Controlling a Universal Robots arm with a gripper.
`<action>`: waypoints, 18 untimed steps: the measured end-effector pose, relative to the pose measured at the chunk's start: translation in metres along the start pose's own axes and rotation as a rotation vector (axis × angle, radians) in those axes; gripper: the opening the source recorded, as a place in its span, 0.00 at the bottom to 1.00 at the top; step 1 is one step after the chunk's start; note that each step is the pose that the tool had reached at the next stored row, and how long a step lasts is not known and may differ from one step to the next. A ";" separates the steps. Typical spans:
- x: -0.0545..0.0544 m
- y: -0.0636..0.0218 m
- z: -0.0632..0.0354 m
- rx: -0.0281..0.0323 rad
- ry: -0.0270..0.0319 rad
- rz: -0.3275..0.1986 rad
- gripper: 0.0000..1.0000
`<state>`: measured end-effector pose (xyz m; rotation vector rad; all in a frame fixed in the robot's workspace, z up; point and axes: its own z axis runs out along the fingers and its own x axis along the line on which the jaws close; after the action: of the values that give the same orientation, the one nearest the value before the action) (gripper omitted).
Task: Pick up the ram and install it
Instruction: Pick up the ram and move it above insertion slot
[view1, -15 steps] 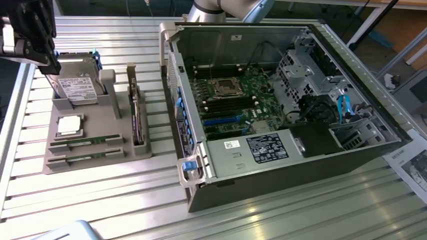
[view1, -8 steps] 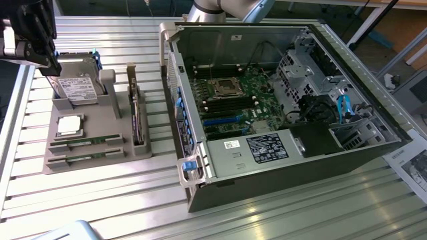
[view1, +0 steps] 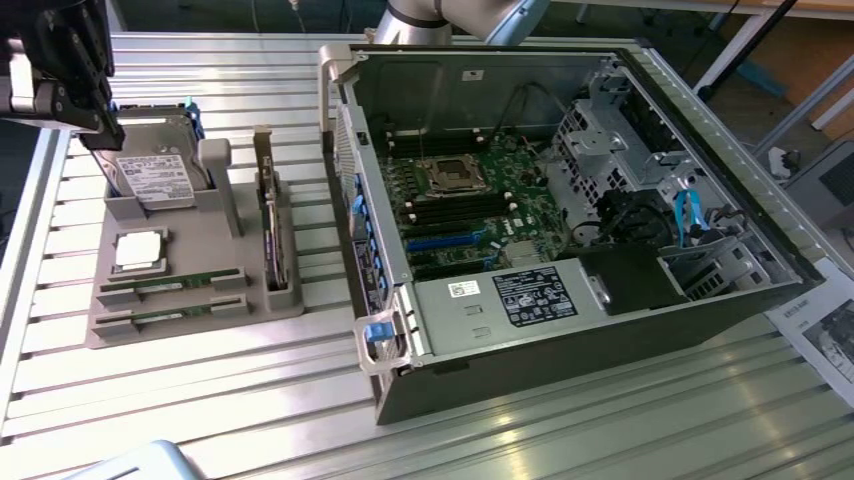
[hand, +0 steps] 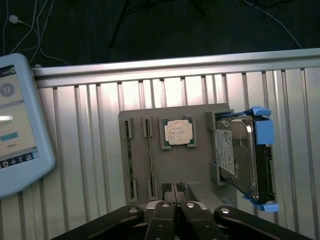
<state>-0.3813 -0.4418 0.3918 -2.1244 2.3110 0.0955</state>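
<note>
Two ram sticks (view1: 174, 281) (view1: 171, 317), thin and green, lie side by side in slots at the front of a grey holder tray (view1: 214, 215). In the wrist view both ram sticks (hand: 129, 160) (hand: 150, 160) are seen edge-on. My gripper (view1: 83, 105) hangs above the far end of the tray, over the hard drive, well apart from the sticks. Its black fingers (hand: 165, 197) meet tip to tip, so my gripper (hand: 173, 190) is shut with nothing in it. The open computer case (view1: 561, 330) lies to the exterior view's right, its motherboard (view1: 467, 200) exposed.
The tray also holds a hard drive (view1: 154, 175) in blue rails, a square silver processor (view1: 139, 250) and a dark expansion card (view1: 272, 235) standing on edge. A light-blue tablet (hand: 17, 125) lies beside the tray on the ribbed metal table (view1: 200, 400).
</note>
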 end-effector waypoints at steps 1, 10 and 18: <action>0.000 0.0000 0.0000 0.0001 0.0000 0.000 0.10; 0.000 0.0000 0.0000 -0.0012 0.0013 -0.028 0.10; 0.002 -0.0002 0.0032 -0.0011 0.0012 -0.028 0.10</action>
<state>-0.3814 -0.4433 0.3885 -2.1575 2.2812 0.0955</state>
